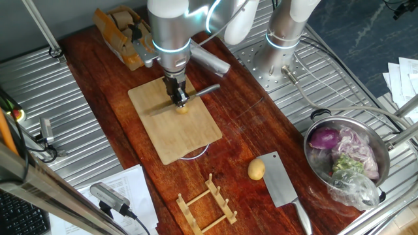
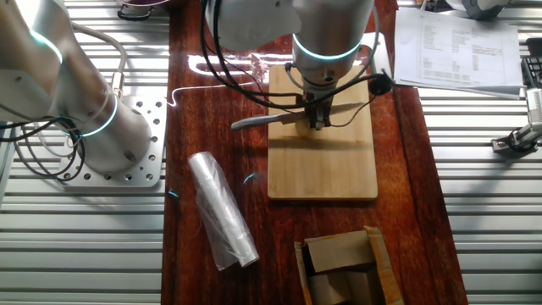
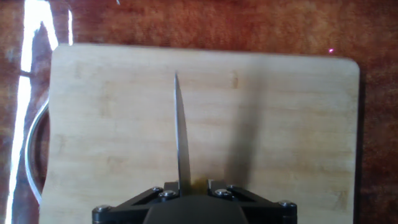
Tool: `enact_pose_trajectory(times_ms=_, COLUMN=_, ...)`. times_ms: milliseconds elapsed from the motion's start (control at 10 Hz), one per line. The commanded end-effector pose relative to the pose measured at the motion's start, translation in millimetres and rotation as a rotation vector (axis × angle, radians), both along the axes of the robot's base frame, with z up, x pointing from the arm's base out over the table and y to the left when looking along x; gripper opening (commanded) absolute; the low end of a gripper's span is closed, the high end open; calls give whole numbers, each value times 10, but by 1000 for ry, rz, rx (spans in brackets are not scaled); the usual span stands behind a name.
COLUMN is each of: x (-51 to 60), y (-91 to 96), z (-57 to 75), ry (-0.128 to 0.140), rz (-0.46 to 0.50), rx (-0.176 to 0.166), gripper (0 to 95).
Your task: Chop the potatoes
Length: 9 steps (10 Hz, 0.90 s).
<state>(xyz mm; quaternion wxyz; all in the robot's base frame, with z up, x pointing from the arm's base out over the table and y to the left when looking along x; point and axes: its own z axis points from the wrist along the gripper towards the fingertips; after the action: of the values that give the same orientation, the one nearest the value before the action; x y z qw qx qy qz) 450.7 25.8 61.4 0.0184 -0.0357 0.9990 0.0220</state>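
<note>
A dark red wooden table (image 1: 241, 124) stands between metal racks, and a bamboo cutting board (image 1: 173, 134) lies on it. The gripper (image 1: 179, 98) is closed on the blade of a knife (image 1: 171, 104), which runs out flat over the board. Just under the blade sits a small potato (image 1: 182, 108); a second potato (image 1: 256, 170) waits well apart, beside a cleaver (image 1: 281, 186). The cutting step seems in hand. The next move probably needs a straight press down through the potato, without letting it roll away.
</note>
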Motion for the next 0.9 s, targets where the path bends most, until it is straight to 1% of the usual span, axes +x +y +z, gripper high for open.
enact_pose_trajectory(times_ms=100, x=-49, y=-6, z=112, ry=9, rz=2, rx=18, gripper=190)
enact_pose_trajectory(times_ms=200, x=-49, y=0, z=160, ry=20, rz=3, rx=7, gripper=190)
enact_pose_trajectory(times_ms=400, x=-56, y=0, z=167, ry=18, rz=1, rx=9, gripper=190)
enact_pose_trajectory(times_ms=500, x=-70, y=1, z=200, ry=17, rz=1, rx=15, gripper=190)
enact_pose_trajectory(times_ms=600, x=-83, y=0, z=252, ry=18, rz=1, rx=21, gripper=190)
enact_pose_trajectory(times_ms=800, x=-94, y=6, z=410, ry=20, rz=-7, rx=27, gripper=190)
enact_pose_trajectory(times_ms=900, x=-101, y=11, z=458, ry=19, rz=-10, rx=32, gripper=190)
